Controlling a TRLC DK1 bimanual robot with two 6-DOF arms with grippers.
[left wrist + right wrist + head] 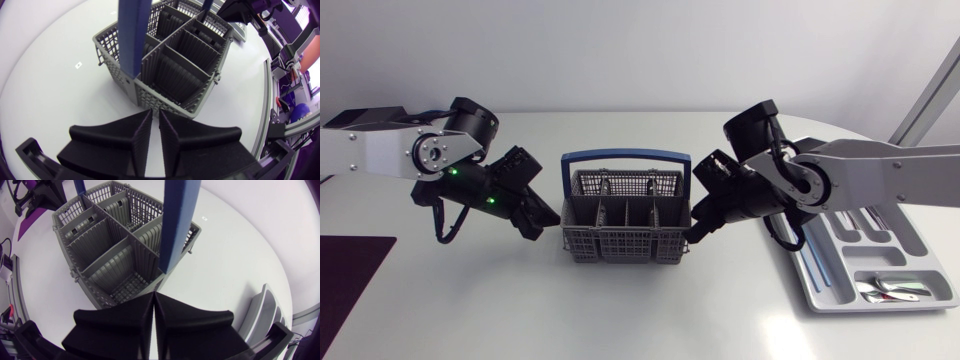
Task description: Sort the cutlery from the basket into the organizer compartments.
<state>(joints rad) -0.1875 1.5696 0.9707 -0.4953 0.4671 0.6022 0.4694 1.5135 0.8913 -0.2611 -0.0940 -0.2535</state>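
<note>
The left gripper (155,116), fingers slightly apart, sits just off the basket's (620,243) left end. The right gripper (153,297), closed, sits at the basket's right end. The basket stands mid-way on the white table (620,315). Well right of the basket, the organizer (817,285) holds cutlery (895,288).

Grey basket (623,225) (blue handle (625,156) upright) stands mid-table; cutlery (895,288) lies in the grey organizer (880,307).

Left arm (370,150) & right arm (890,175) — silver-grey links w/ black round joints, black cables (444,228) looping below. Green lights (453,172) on left wrist. Left gripper (155,114), right gripper (153,294) — matte black, wedge fingers (110,137), ribbed inside.
</note>
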